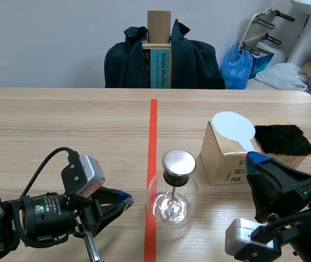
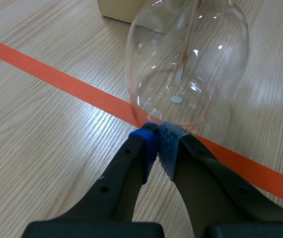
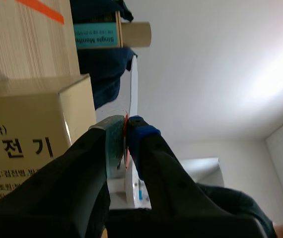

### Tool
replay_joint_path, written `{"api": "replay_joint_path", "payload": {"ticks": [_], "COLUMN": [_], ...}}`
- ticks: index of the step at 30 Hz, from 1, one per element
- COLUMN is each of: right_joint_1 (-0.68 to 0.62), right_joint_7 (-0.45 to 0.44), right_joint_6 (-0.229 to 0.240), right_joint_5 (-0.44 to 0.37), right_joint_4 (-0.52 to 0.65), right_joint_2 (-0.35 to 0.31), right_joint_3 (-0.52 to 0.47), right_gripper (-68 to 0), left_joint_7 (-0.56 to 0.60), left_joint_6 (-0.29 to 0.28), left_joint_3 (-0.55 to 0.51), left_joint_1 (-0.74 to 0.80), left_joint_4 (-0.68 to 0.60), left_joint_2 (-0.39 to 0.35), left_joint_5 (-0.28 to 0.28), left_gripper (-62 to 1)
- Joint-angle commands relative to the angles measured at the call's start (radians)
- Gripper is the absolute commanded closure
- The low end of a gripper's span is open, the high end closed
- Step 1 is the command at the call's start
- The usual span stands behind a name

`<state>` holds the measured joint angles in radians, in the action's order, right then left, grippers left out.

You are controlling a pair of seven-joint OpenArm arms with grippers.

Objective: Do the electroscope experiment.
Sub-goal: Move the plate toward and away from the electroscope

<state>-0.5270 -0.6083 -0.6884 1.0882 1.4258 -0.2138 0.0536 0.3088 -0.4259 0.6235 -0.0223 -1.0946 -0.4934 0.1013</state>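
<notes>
Pinching the paddle [image 1: 233, 128] by its stem, your right gripper [image 1: 252, 159] holds it over the box [image 1: 223, 158]. Your left gripper [image 2: 157, 144], closed on nothing, sits just beside the flask [image 1: 173, 203] on the tape [image 1: 153, 125]. Swing the paddle too low and you may topple the flask.

Bright, even room light, soft shadows on the table [image 1: 63, 125]. The glass flask [image 2: 151, 64] catches small white glints, and the wall [image 3: 275, 69] glows pretty hot.

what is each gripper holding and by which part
The right gripper pinches the white paddle by its handle, below the disc. The left gripper holds nothing: shut, tips by the glass flask.
</notes>
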Motion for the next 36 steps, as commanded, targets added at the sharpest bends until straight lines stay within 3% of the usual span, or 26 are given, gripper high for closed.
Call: {"api": "replay_joint_path", "payload": {"ticks": [1, 5, 10, 28, 36], "right_joint_1": [0.009, 0.009, 0.009, 0.009, 0.009], "right_joint_7": [0.028, 0.086, 0.085, -0.296, -0.389], "right_joint_6": [-0.011, -0.011, -0.011, -0.010, -0.007], "right_joint_5": [-0.011, -0.011, -0.011, -0.010, -0.010], "right_joint_4": [0.027, 0.027, 0.027, 0.027, 0.027], "right_joint_2": [-0.016, -0.016, -0.016, -0.016, -0.016], "right_joint_3": [-0.010, -0.010, -0.009, -0.008, -0.008], "right_gripper": [-0.9, -0.8, -0.9, -0.8, -0.9], "left_joint_7": [0.017, 0.017, 0.017, 0.017, 0.017], "left_joint_6": [-0.002, -0.002, -0.002, -0.002, -0.002], "left_joint_3": [-0.005, -0.005, -0.005, -0.005, -0.005], "left_joint_1": [0.000, 0.000, 0.000, 0.000, 0.000], "left_joint_4": [-0.023, -0.023, -0.023, -0.023, -0.023], "left_joint_2": [-0.003, -0.003, -0.003, -0.003, -0.003], "left_joint_5": [0.006, 0.006, 0.006, 0.006, 0.006], "left_gripper": [-1.7, -1.7, -1.7, -1.7, -1.7]}}
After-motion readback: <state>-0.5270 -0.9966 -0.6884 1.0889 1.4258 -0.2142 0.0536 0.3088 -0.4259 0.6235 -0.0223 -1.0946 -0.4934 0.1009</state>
